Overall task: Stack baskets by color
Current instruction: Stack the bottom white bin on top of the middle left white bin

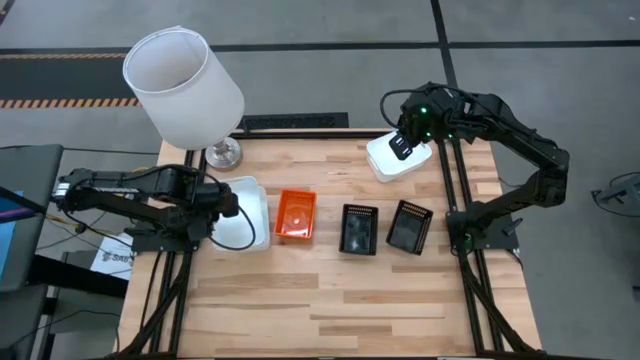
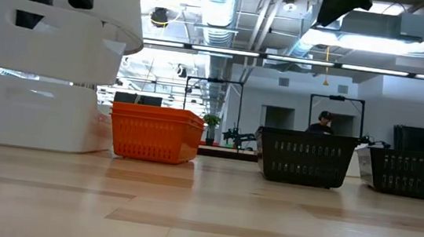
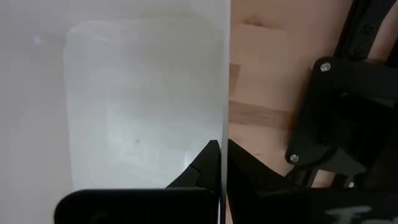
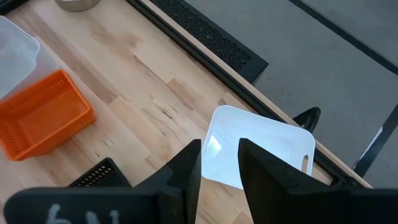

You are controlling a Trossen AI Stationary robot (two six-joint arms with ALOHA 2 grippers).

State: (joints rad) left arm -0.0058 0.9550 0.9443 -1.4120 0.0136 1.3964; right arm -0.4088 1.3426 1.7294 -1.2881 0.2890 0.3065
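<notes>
Seen from the high view, where the lamp stands at the far left of the wooden table, the left gripper sits just in front of the lamp base, its fingers shut on the wall of a white basket. An orange basket lies just to the right of that white one, farther from the lamp. Two black baskets follow in the same row, farther still. The right gripper hangs well right of the lamp near the far edge, above another white basket, fingers parted and holding nothing.

Low view: a white basket hangs above a second white basket resting on the table. The orange basket and the black baskets stand to its right. A person shows far off in the room.

Left wrist view: the left gripper is closed tight on the thin edge of the white basket.

Right wrist view: the right gripper is partly open and empty, directly over the white basket near the table's edge. The orange basket lies toward the lamp side, a white basket beyond it, and a corner of a black basket shows beside the finger.
</notes>
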